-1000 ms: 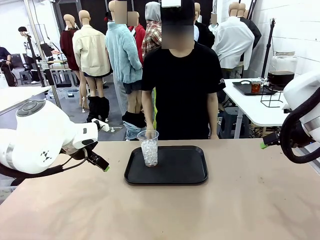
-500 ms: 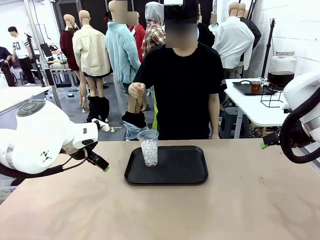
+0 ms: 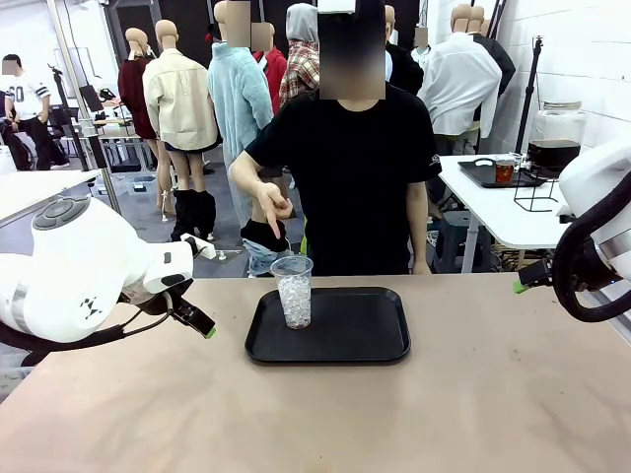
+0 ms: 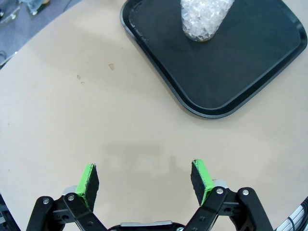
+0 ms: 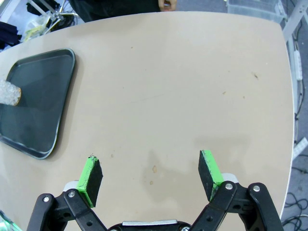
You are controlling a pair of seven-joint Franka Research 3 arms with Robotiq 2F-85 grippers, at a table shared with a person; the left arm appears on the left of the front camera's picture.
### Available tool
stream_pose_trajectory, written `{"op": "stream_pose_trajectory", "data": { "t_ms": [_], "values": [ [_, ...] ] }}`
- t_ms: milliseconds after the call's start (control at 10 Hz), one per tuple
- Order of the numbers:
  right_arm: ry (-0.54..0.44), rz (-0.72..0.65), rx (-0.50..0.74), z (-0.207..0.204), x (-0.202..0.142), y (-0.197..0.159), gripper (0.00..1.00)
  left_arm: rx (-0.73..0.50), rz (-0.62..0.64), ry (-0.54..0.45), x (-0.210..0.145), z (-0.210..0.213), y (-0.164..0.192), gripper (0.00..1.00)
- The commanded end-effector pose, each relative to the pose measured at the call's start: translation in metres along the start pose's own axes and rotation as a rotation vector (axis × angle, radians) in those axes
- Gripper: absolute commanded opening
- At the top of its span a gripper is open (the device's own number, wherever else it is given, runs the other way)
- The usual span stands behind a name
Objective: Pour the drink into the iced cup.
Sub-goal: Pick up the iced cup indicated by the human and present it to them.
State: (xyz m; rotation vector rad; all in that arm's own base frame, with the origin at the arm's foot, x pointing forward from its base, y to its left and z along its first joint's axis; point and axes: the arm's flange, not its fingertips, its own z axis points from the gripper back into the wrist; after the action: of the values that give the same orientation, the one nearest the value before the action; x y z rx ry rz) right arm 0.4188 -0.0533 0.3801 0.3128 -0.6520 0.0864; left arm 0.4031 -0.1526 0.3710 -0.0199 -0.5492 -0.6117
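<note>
The ice-filled clear plastic cup (image 3: 294,294) stands upright, mouth up, at the left end of the black tray (image 3: 350,330). The left claw (image 4: 144,177) and right claw (image 5: 150,174) gape wide, empty.

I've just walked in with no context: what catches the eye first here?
A clear cup packed with ice stands on the left part of a black tray mid-table. From the far side, the person's hand points a finger down at it.

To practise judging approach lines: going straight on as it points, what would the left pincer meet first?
Probably the bare tabletop, just short of the black tray; depth is hard to judge.
</note>
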Motion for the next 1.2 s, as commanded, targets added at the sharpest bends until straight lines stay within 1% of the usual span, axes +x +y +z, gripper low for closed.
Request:
{"op": "stream_pose_trajectory", "data": {
  "t_ms": [0,1100],
  "values": [
    [-0.010,0.008,0.004,-0.0007,-0.0012,0.0007,1.00,0.000,0.004,-0.001,-0.0006,0.0006,0.0015,1.00],
    [-0.010,0.008,0.004,-0.0007,-0.0012,0.0007,1.00,0.000,0.004,-0.001,-0.0006,0.0006,0.0015,1.00]
  ]
}}
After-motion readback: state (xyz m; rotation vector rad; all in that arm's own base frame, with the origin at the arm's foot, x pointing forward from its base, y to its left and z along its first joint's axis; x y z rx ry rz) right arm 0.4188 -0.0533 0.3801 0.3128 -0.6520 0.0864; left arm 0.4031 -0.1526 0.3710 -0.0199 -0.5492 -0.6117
